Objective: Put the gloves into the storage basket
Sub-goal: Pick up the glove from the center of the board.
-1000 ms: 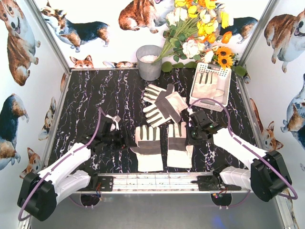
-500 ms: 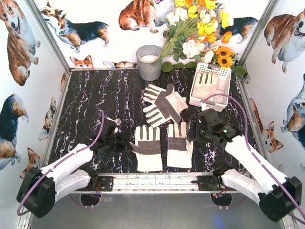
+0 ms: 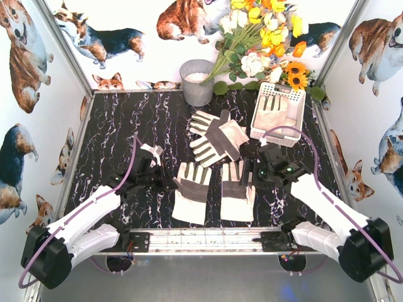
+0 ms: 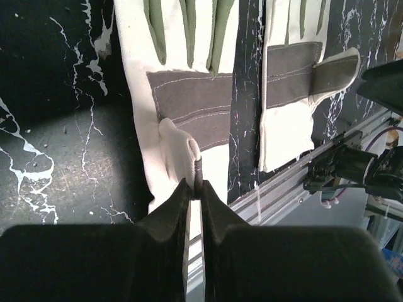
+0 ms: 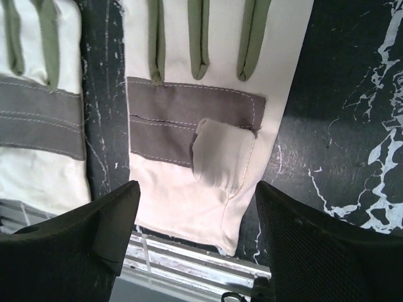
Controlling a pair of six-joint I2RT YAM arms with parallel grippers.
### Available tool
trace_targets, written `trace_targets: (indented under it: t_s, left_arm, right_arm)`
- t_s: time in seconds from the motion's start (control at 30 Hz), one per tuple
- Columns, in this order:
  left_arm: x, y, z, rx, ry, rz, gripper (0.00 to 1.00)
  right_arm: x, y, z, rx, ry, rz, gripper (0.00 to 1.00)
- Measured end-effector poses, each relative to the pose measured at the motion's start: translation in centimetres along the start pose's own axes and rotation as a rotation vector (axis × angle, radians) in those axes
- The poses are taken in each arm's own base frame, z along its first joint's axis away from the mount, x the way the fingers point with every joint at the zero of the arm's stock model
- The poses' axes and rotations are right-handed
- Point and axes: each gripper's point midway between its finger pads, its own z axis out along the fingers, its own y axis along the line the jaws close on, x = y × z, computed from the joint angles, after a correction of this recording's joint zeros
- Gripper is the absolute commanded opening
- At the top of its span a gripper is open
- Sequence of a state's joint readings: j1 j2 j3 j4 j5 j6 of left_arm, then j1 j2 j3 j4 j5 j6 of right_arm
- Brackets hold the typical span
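Observation:
Two gloves lie side by side near the front edge. My left gripper (image 3: 166,183) (image 4: 196,184) is shut on the folded thumb of the left glove (image 3: 189,192) (image 4: 189,94), which now lies skewed. My right gripper (image 3: 255,173) (image 5: 198,204) hangs open over the cuff and thumb of the right glove (image 3: 238,189) (image 5: 195,113), with nothing between its fingers (image 5: 107,220). A crossed pair of gloves (image 3: 217,137) lies mid-table. The white storage basket (image 3: 296,100) stands at the back right with one glove (image 3: 274,113) in it.
A grey metal bucket (image 3: 197,80) stands at the back centre, with a bunch of flowers (image 3: 264,38) leaning beside it over the basket's far end. A metal rail (image 3: 208,240) runs along the near edge between the arm bases. Printed walls close in three sides.
My left gripper has shut on the left glove's thumb, and that glove has turned askew. My right gripper has opened and now hangs over the right glove.

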State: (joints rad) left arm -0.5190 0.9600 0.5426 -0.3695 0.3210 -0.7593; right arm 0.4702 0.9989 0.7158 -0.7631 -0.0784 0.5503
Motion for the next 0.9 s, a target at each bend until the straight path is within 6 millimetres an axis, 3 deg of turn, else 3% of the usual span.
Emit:
trace_targets:
  t_s: [0.27,0.57,0.8,0.9]
  left_arm:
    - [-0.4,-0.7,-0.7,0.005,0.009,0.056,0.00]
    - [0.1,-0.3,-1.1,-0.016,0.022,0.056,0.00]
    - [-0.4,-0.8,-1.9,-0.018,0.008,0.069,0.00]
    - [-0.5,-0.8,-2.1,-0.025,0.005,0.077,0.00]
  right_arm:
    - [0.6,-1.4,3.5,0.062,0.033,0.009,0.80]
    - [1.1,-2.4,5.9,0.083,0.079,0.043,0.76]
    - [2.0,-3.3,6.1,0.087,0.096,0.082,0.66]
    - [2.1,-3.5,6.2,0.084,0.090,0.099,0.55]
